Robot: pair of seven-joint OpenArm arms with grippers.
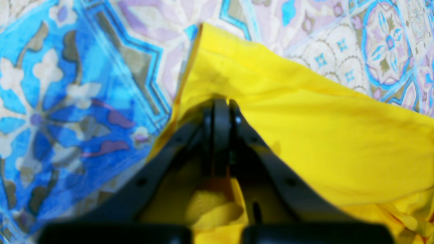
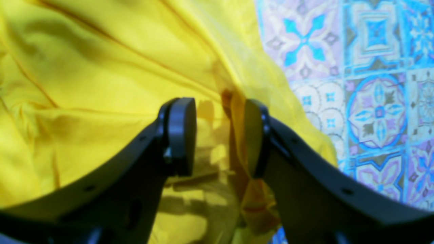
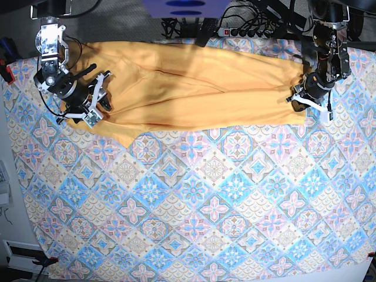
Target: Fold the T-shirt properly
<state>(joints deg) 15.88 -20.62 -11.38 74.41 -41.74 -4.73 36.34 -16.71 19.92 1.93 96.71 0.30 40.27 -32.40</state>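
1. The tablecloth (image 3: 194,200), a blue, pink and cream tile pattern, covers nearly the whole work surface in the base view and also shows in both wrist views (image 1: 84,84) (image 2: 366,84).

2. The T-shirt (image 3: 194,94), plain yellow-orange, lies stretched out in a long, wrinkled band across the far part of the tablecloth, reaching from one arm to the other. Its near edge runs roughly straight, with one corner of fabric dipping toward the middle of the cloth on the base view's left side. Diagonal creases cross its middle.

3. The right gripper (image 2: 220,139), on the base view's left (image 3: 94,103), sits over the end of the T-shirt (image 2: 101,84). Its jaws stand apart, with a raised ridge of yellow fabric standing between them; the ridge lies close against the one finger (image 2: 254,135), while the other finger (image 2: 181,135) is clear of it.

4. The left gripper (image 1: 220,112), on the base view's right (image 3: 302,97), is at the opposite end of the T-shirt (image 1: 322,135). Its jaws are pressed together, and fabric is bunched around and under their tips, so they appear clamped on the edge of the cloth near a corner.

5. Cables and a power strip (image 3: 247,30) lie beyond the left edge of the tablecloth.
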